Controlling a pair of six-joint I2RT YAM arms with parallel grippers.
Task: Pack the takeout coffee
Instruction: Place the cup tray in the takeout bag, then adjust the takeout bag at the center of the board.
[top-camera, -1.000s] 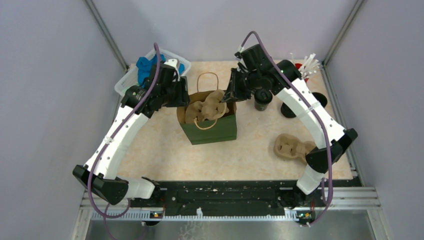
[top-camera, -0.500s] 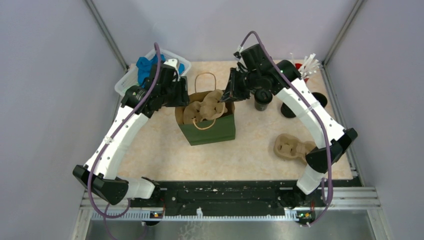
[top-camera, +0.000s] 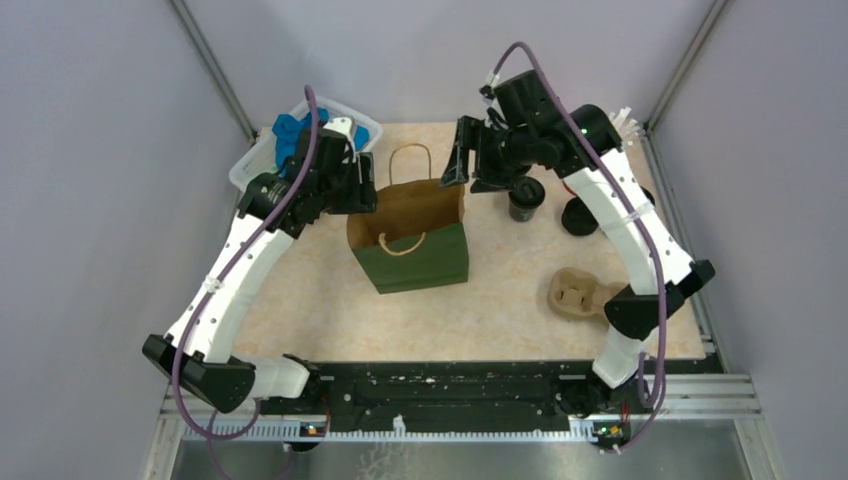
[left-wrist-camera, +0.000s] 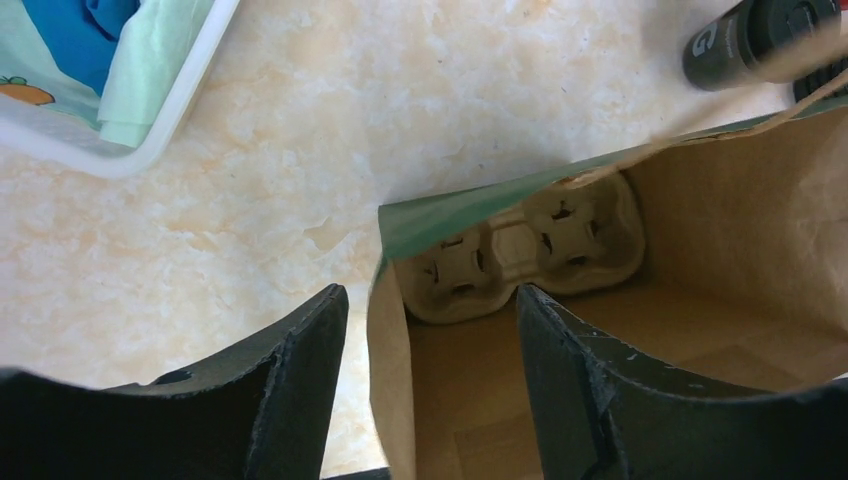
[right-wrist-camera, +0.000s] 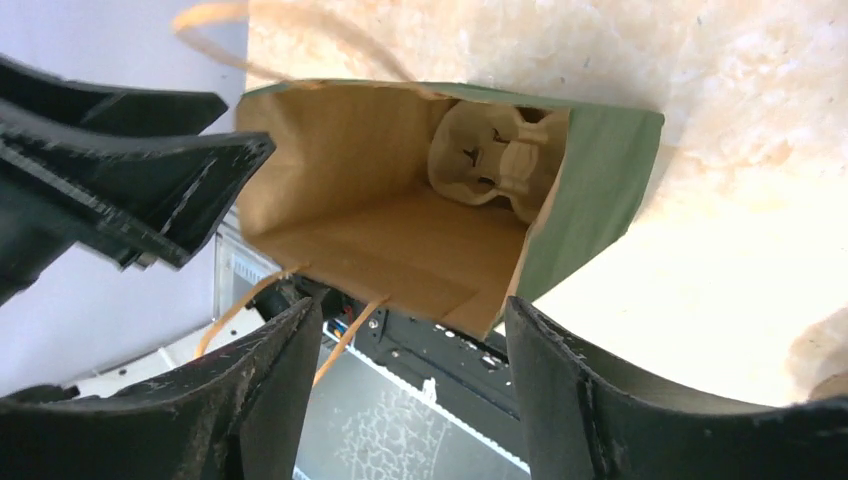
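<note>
One takeout coffee, a black lidded cup, stands on the table right of the green paper bag. A second black cup shows partly behind the right arm. A tan pulp carrier lies at the bottom of the bag. My left gripper is open and straddles the bag's left wall, one finger outside and one inside. My right gripper hangs open and empty above the bag's far right corner.
Another pulp carrier lies on the table at the right. A white bin of blue cloth sits at the back left. White sticks poke out behind the right arm at the back right.
My right gripper has opened and risen off the bag. The carrier that stuck out of the bag's mouth now lies deep inside. The left arm has hardly moved.
</note>
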